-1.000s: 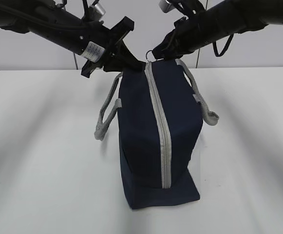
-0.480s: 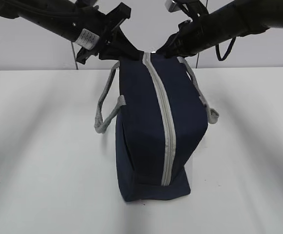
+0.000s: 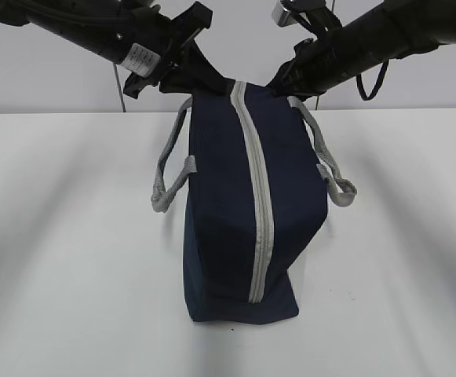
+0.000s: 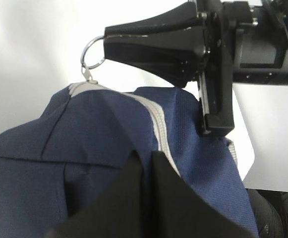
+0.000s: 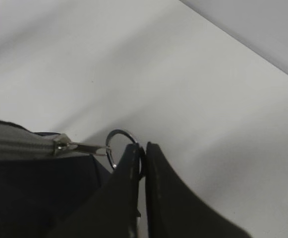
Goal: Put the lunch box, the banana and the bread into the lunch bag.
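Lunch bag [image 3: 239,212]: boxy navy-blue fabric, standing on end on the white tabletop [image 3: 71,236], near the middle of the exterior view. Its lower end rests on the surface; its upper end is held up between the two arms. The bag leans slightly, its bottom edge skewed toward the camera.

Zipper [image 3: 255,196]: grey tape running the full length of the face turned toward the camera, from the top edge down almost to the base. Appears closed along the visible length.

Ring pull [image 5: 120,148]: metal ring on a small metal tab at the upper end of the zipper, seen in both wrist views.

Strap handles: grey webbing, one loop hanging on the left side [image 3: 167,177], one on the right side [image 3: 330,169], both slack against the bag's flanks.

Left end effector [image 4: 146,166]: fingers pressed together, pinching a fold of the navy fabric beside the zipper at the bag's top corner.

Right end effector [image 5: 143,158]: fingers pressed together on the ring pull, the ring caught at the fingertips and standing out to one side.

Arms: both black, entering from the upper corners of the exterior view and meeting at the top of the bag.

White side panel [image 3: 300,275]: a pale sliver visible at the bag's lower right edge.

Contents of the bag: cannot be told.
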You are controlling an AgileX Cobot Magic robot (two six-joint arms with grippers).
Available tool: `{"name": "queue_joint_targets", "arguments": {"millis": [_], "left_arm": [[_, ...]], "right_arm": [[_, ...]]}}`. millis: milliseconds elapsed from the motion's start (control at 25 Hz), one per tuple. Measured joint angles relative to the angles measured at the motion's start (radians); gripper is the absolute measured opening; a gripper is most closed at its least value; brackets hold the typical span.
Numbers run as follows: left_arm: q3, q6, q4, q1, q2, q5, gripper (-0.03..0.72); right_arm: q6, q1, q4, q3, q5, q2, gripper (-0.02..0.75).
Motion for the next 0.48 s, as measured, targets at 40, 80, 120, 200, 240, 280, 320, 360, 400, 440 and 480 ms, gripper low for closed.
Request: {"name": "queue_joint_targets", "arguments": {"millis": [40,80,120,200,240,280,320,360,400,440,480], "left_arm": [[0.0,0.0,0.004,0.0,-0.001,0.0,0.008],[0.0,0.0,0.01,0.0,-0.002,0.001,0.008],[0.0,0.0,0.018,0.0,-0.004,0.002,0.021],[0.0,0.001,0.045,0.0,-0.015,0.006,0.109],[0.0,0.003,0.061,0.0,-0.021,0.006,0.2],[-0.002,0.004,0.073,0.0,-0.027,0.005,0.306],[-0.002,0.004,0.082,0.002,-0.031,0.003,0.39],[-0.003,0.004,0.088,0.007,-0.034,0.002,0.473],[-0.004,0.004,0.09,0.012,-0.034,0.0,0.527],[-0.004,0.004,0.092,0.019,-0.034,0.0,0.556],[-0.004,0.004,0.095,0.028,-0.034,0.0,0.568]], "right_arm": [[0.0,0.0,0.004,0.0,0.0,0.0,-0.011],[0.0,-0.002,0.016,0.0,0.0,0.0,0.003],[0.0,-0.004,0.027,0.0,-0.002,0.0,0.039],[0.0,-0.01,0.052,0.0,-0.013,0.0,0.171],[0.0,-0.014,0.061,0.0,-0.015,-0.002,0.275],[0.0,-0.017,0.07,0.0,-0.015,-0.009,0.386],[-0.002,-0.019,0.075,0.0,-0.015,-0.02,0.474],[-0.002,-0.019,0.082,0.0,-0.015,-0.031,0.557],[0.0,-0.019,0.085,0.0,-0.015,-0.047,0.601],[0.008,-0.019,0.09,0.0,-0.015,-0.063,0.617],[0.019,-0.019,0.092,0.0,-0.012,-0.078,0.618]]}}
